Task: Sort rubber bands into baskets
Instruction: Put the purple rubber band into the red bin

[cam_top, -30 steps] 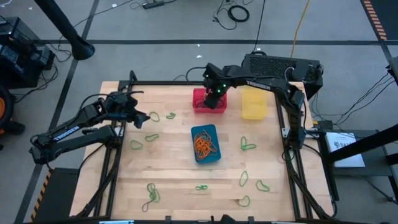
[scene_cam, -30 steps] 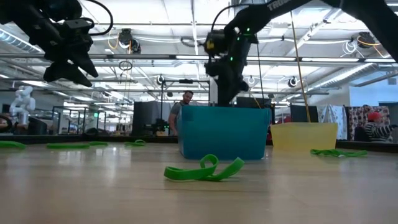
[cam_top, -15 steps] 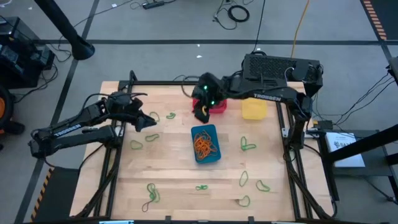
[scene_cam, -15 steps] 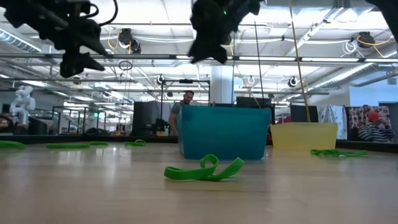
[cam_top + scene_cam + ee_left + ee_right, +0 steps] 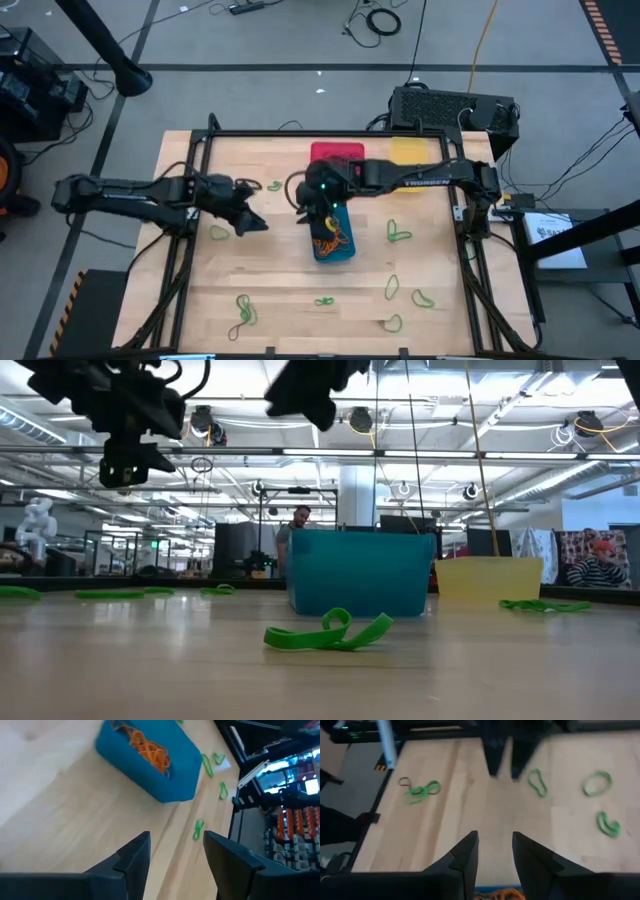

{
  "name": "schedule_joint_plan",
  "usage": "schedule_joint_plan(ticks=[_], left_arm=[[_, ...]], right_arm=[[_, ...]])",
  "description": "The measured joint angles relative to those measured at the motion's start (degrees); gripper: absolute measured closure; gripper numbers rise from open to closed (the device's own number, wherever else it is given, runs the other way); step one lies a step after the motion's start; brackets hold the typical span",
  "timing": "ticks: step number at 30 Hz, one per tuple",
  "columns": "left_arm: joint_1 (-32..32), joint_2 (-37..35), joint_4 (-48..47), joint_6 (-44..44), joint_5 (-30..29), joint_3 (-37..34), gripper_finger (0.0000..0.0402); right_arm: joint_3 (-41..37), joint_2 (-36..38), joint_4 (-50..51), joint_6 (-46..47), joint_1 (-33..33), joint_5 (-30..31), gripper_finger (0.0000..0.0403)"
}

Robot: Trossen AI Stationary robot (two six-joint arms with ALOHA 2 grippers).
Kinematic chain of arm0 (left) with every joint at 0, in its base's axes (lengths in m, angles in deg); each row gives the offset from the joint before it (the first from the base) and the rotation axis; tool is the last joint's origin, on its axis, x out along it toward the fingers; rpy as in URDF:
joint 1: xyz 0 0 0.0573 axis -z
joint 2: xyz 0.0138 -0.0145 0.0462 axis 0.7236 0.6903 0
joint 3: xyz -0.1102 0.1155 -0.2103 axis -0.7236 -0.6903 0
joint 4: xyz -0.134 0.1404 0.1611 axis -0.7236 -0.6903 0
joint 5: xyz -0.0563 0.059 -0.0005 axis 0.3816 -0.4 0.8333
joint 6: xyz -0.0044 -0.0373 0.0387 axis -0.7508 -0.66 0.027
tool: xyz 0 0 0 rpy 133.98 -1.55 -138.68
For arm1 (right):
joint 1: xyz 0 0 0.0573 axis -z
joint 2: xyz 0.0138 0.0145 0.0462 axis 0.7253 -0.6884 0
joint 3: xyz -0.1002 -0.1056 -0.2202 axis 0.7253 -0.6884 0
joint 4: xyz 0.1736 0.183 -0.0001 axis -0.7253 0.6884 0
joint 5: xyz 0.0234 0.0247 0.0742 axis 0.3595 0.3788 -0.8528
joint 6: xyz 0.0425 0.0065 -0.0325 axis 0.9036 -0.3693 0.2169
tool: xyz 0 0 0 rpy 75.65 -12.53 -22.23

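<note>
The right gripper (image 5: 313, 200), jaws open and empty, hangs over the left edge of the blue basket (image 5: 340, 248) holding orange rubber bands (image 5: 328, 233) at counter (image 5: 290, 290) centre, while the left gripper (image 5: 250, 222), also open, hovers left of it among green bands (image 5: 218, 233).

Floor (image 5: 250, 90): grey, smooth, crossed by darker seam lines; black cables (image 5: 372, 20) and a yellow cable (image 5: 487, 35) lie loose on it beyond the tabletop. Tabletop (image 5: 280, 290): light wood planks within a black metal frame. A black perforated box (image 5: 450, 105) stands at its far right corner. Dark equipment (image 5: 30, 85) sits at the left edge of the high view. Low view: large open hall, white ceiling (image 5: 500, 400) with beams, pipes and strip lights; a white column (image 5: 356, 495) in the middle distance; a person (image 5: 297, 522) stands far off, another person (image 5: 598, 565) at the right.
</note>
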Motion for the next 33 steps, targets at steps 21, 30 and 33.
schedule_joint_plan(ticks=[21,30,33], left_arm=[[39.45,19.89,26.42,-11.59,-9.24,1.88,0.021],[57.27,24.29,24.85,-11.87,-25.52,2.27,0.021],[61.79,27.96,25.89,-12.82,-27.94,2.28,0.021]], right_arm=[[-0.06,-1.67,-10.1,20.28,-15.96,10.76,0.0289],[-0.04,-7.16,-23.69,31.38,-25.32,17.01,0.0289],[-0.04,-8.89,-24.8,34.88,-27.91,19.98,0.0289]])
